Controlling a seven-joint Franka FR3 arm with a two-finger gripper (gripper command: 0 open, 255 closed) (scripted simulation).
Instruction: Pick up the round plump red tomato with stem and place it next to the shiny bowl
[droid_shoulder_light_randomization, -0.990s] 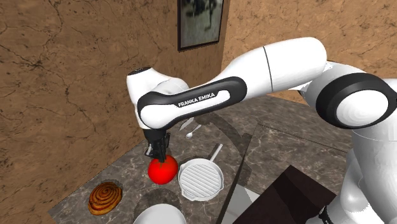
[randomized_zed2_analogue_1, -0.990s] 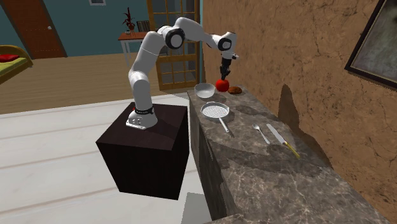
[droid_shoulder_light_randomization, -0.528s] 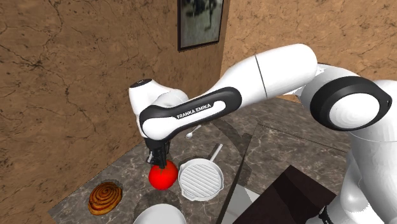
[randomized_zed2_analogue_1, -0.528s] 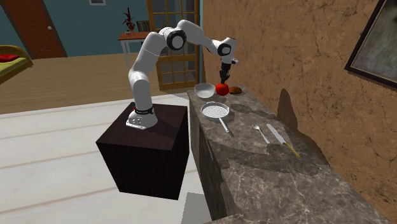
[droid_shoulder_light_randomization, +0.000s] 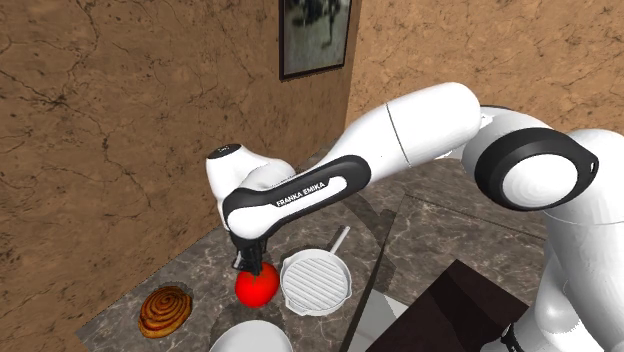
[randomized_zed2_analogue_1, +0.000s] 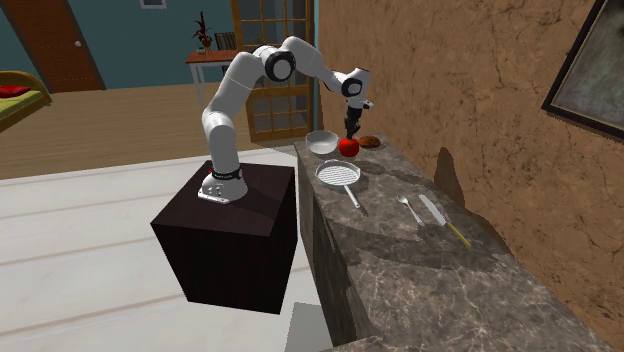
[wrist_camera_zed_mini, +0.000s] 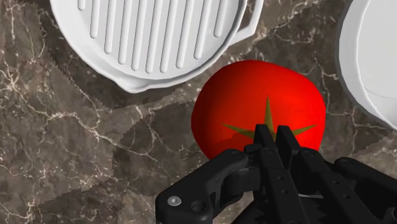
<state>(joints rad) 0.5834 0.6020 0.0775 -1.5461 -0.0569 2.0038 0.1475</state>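
Red plump round tomato (wrist_camera_zed_mini: 253, 102), olive star-shaped stem (wrist_camera_zed_mini: 268, 122), jaws clasping its top

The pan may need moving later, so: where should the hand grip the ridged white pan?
By its thin straight handle, from above, closing across its width. The handle juts clear of the round pan, away from the bowl and the tomato, while the ridged body looks too wide for the hand.

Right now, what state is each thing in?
tomato: stem up, clasped, between bowl and grill pan.
gripper: shut on the tomato's stem end.
grill pan: upright, empty, on the counter.
bowl: upright, on the counter.
pastry: flat, untouched.
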